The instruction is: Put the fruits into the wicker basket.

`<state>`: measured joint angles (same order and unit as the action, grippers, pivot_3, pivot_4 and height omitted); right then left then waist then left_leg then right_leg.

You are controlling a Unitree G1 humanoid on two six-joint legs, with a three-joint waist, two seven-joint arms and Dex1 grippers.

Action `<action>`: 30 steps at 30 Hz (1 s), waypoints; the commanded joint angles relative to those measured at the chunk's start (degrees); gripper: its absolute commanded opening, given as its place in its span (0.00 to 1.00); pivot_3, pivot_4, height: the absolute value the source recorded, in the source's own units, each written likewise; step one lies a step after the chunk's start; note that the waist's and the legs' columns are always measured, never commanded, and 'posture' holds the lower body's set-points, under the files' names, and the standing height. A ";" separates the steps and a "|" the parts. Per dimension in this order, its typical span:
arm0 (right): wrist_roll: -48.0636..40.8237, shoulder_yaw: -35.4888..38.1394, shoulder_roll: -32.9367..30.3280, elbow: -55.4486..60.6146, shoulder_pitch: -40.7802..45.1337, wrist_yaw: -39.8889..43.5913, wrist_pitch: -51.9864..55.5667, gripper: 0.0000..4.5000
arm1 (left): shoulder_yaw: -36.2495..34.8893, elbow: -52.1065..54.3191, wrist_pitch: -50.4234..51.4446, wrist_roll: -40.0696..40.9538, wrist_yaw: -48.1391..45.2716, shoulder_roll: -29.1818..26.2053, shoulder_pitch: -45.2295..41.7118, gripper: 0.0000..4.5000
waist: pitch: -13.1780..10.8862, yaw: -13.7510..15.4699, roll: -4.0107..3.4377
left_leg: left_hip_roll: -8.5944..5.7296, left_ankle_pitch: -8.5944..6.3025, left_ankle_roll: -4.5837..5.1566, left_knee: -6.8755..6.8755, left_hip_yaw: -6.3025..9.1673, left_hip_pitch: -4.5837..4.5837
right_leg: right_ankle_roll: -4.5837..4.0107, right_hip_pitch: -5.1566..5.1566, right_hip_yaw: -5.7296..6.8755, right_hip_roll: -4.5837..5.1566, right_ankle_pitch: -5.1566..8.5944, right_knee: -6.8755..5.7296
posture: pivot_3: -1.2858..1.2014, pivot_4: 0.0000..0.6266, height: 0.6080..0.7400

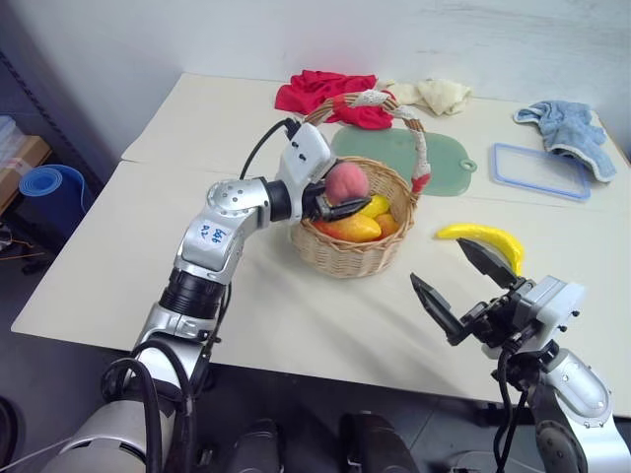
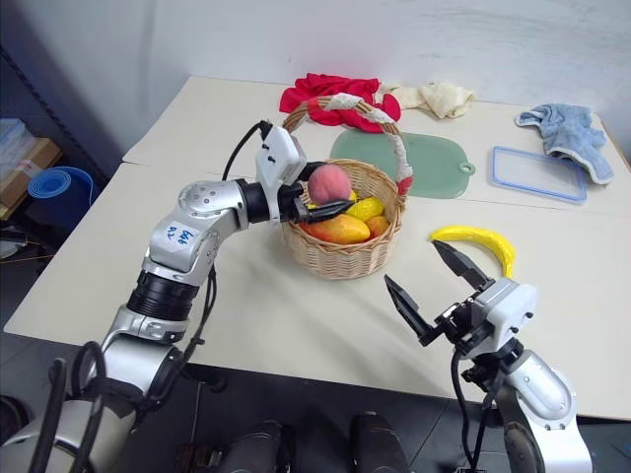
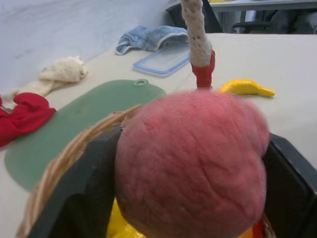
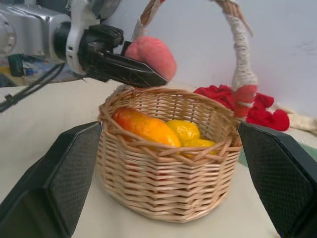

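A pink-red peach [image 1: 346,181] hangs just above the near-left rim of the wicker basket [image 1: 345,258], with my left gripper [image 1: 340,194] opening around it; its black fingers [image 3: 74,198] flank the peach [image 3: 193,163] on both sides. Inside the basket lie a red-orange mango [image 1: 352,229] and yellow lemons [image 1: 377,205]. The yellow banana [image 1: 483,236] rests on the table to the right of the basket. My right gripper [image 1: 439,261] stands open at the front right, on the near side of the banana, with nothing between its fingers [image 4: 59,183].
Behind the basket lies a green mat [image 1: 444,153]. A red cloth [image 1: 317,91] and a cream cloth [image 1: 436,95] sit at the back. At the back right are a clear blue-rimmed lid [image 1: 540,169] and a blue towel [image 1: 570,126].
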<state>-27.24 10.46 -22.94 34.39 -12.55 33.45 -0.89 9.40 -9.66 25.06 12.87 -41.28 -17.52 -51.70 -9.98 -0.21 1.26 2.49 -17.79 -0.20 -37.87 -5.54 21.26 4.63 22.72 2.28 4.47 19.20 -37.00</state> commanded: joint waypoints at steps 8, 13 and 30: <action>-6.96 23.54 0.36 -3.58 -15.09 1.20 -5.33 1.00 | -10.67 8.00 -9.90 13.49 -20.05 -10.11 8.60 0.99 | -0.01 0.02 -0.05 | -0.03 -0.05 0.04 0.02 0.00 -0.07 | 0.00 -0.15 -0.03 0.06 0.00 0.11 | 0.52 0.24 1.00; -7.23 34.55 2.05 -18.79 -21.26 4.82 -12.14 1.00 | -13.99 11.67 -3.12 16.63 -26.31 -21.55 16.21 0.99 | -0.04 -0.03 -0.14 | 0.00 -0.08 0.00 0.10 0.01 -0.17 | -0.09 -0.24 -0.05 0.06 0.05 0.20 | 0.52 0.24 1.00; -1.77 13.75 -38.16 -40.15 13.92 13.25 23.36 1.00 | -17.64 11.36 -1.18 22.48 -29.52 -22.70 20.60 0.99 | -0.16 -1.23 -0.36 | 0.08 -0.06 0.23 0.73 -0.64 -0.86 | -0.36 -0.19 -0.70 -0.05 -0.11 0.12 | 0.52 0.24 1.00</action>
<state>-30.19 27.74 -60.09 -2.08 -4.29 45.85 19.17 -8.14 -0.12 22.52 33.75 -71.42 -40.34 -30.39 -10.14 -1.44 0.90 2.68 -17.70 -0.24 -37.20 -6.11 20.41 4.22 22.52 1.61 4.26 19.12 -36.89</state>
